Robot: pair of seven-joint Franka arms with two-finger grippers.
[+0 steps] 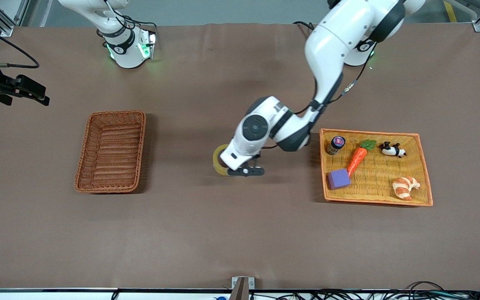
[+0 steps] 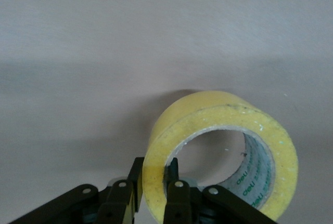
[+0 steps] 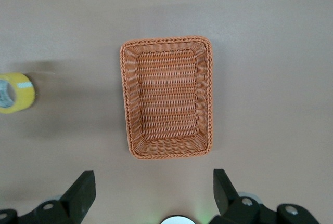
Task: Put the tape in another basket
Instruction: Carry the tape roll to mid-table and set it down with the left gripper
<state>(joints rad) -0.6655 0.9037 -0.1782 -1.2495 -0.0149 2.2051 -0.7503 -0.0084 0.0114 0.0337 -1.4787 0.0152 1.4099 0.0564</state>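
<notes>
Green print on the grey inner core of the tape (image 2: 221,151) read roughly "deli", though I could not make it out for certain. The roll was wide, yellowish and translucent, its edge speckled. In the left wrist view my left gripper (image 2: 154,190) pinched the roll's wall, one finger inside the ring and one outside. The front view showed only a yellow arc of the tape (image 1: 219,159) poking out from under that gripper (image 1: 246,170), over bare table (image 1: 240,233) between the two woven containers.

Toward the right arm's end from the gripper sat the reddish-brown basket (image 1: 111,151), nothing in it. The right wrist view looked straight down into the basket (image 3: 166,97) past the widely spread fingers (image 3: 82,193) of my right gripper (image 3: 153,193), which waited above it.

Across some bare table from the left gripper, toward the left arm's end, lay the orange tray (image 1: 425,175) with a small jar (image 1: 336,144), toy carrot (image 1: 358,156), panda figure (image 1: 392,149), purple block (image 1: 338,179) and croissant (image 1: 405,186).
</notes>
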